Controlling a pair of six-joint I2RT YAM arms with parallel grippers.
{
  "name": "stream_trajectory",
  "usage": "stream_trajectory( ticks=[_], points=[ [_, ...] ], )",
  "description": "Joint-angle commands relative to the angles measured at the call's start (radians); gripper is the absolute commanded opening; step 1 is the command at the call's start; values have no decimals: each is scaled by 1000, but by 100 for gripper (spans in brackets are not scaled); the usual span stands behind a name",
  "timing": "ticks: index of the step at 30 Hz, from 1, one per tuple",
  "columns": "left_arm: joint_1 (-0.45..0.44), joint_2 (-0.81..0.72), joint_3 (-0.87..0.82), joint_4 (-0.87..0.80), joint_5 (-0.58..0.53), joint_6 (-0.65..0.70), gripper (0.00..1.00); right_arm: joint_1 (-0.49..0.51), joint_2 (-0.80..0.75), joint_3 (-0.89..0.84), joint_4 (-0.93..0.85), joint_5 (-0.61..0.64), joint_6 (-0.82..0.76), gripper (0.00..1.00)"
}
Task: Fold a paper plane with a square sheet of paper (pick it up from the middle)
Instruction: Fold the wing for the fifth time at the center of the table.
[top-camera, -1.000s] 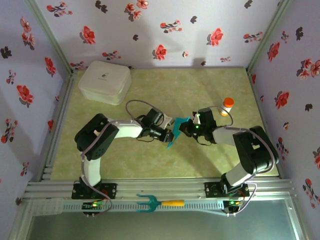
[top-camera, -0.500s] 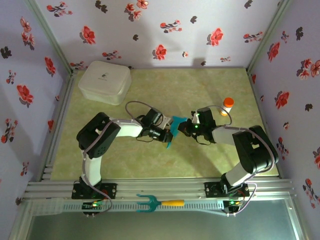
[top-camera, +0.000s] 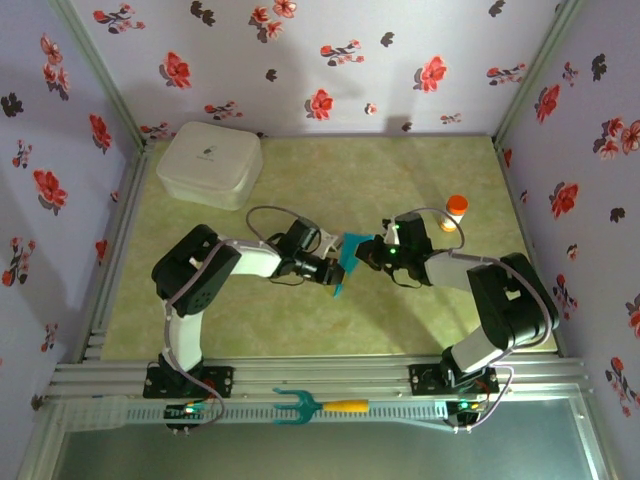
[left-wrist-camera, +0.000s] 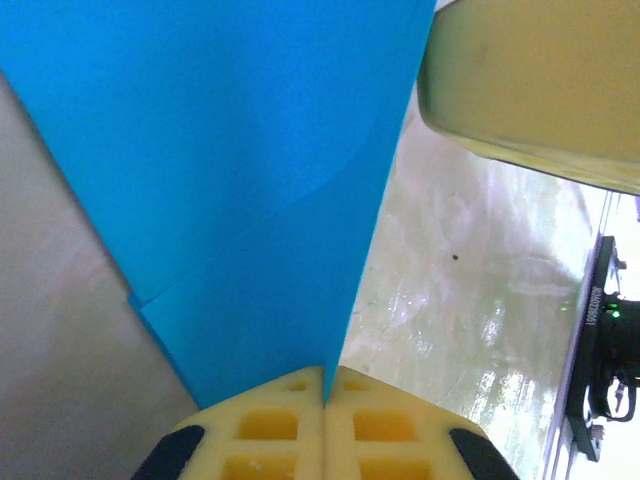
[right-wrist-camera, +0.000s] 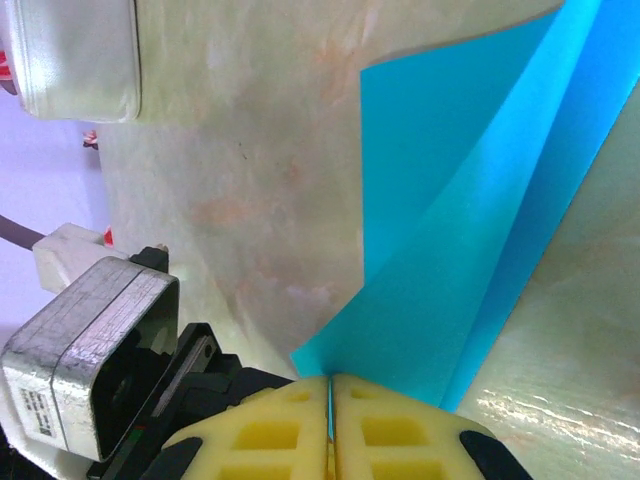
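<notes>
Folded paper (left-wrist-camera: 230, 150), top edge cropped

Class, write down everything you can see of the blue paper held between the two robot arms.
The blue paper is thin, plain and matte, teal-blue all over. It is folded, not flat: overlapping layers and straight creases show in both wrist views. It sits over the middle of the table, between the arms, with one narrow tip pointing toward the near edge. The left hand and the right hand each pinch it with closed fingers. Whether it touches the table is unclear.
</notes>
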Motion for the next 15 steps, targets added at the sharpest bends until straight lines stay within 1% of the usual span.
stream_trajectory(
  ticks=[1,4,11,15],
  points=[
    [9,0,-33,106,58,-47,0,-11,-29,-35,42,-3,16,10],
    [14,9,-36,111,59,-64,0,-15,-26,-37,46,-24,10,10],
    [23,13,-50,117,32,-116,0,-12,41,10,74,-107,-15,10],
    [23,31,-31,82,31,-120,0,-12,77,52,32,-119,-50,9]
  ],
)
